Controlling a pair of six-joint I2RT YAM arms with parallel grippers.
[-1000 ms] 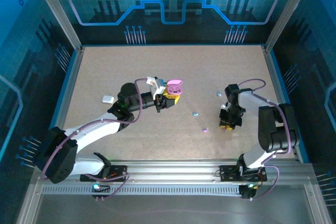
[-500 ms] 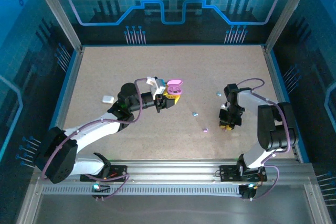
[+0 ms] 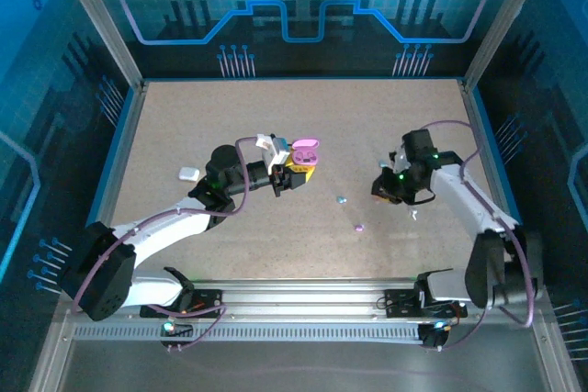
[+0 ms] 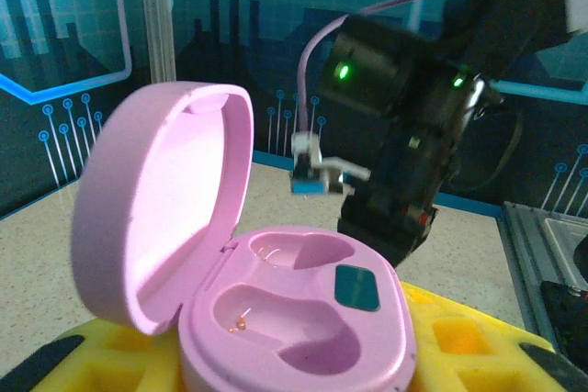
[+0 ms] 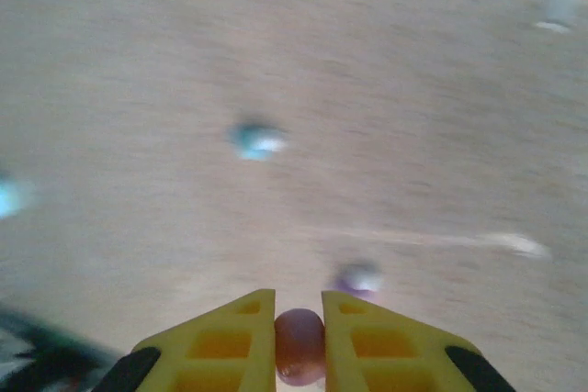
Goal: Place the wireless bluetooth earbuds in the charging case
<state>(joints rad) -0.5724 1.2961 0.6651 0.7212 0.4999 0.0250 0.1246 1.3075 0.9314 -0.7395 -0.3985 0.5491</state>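
The pink charging case point(image 4: 303, 319) stands open with its lid point(image 4: 156, 218) tipped back, and both sockets are empty. My left gripper point(image 3: 296, 170) is shut on the case point(image 3: 305, 154) from below, with its yellow fingers point(image 4: 469, 341) showing under it. My right gripper point(image 5: 299, 314) is shut on a small reddish-brown earbud point(image 5: 299, 348), pinched between the yellow fingertips above the table. In the top view the right gripper point(image 3: 383, 189) hangs right of the case, well apart from it. More earbuds lie loose on the table: a teal one point(image 5: 257, 140) point(image 3: 342, 199) and a purple one point(image 5: 358, 277) point(image 3: 358, 227).
A white case point(image 3: 188, 173) lies at the left of the table. A small white piece point(image 3: 413, 215) rests below the right gripper. The right arm point(image 4: 404, 126) looms behind the open case. Metal frame posts and blue walls ring the table.
The right arm has lifted off the table and swung back and outward, its jaws closing on the reddish-brown earbud. The left arm and the case have stayed still.
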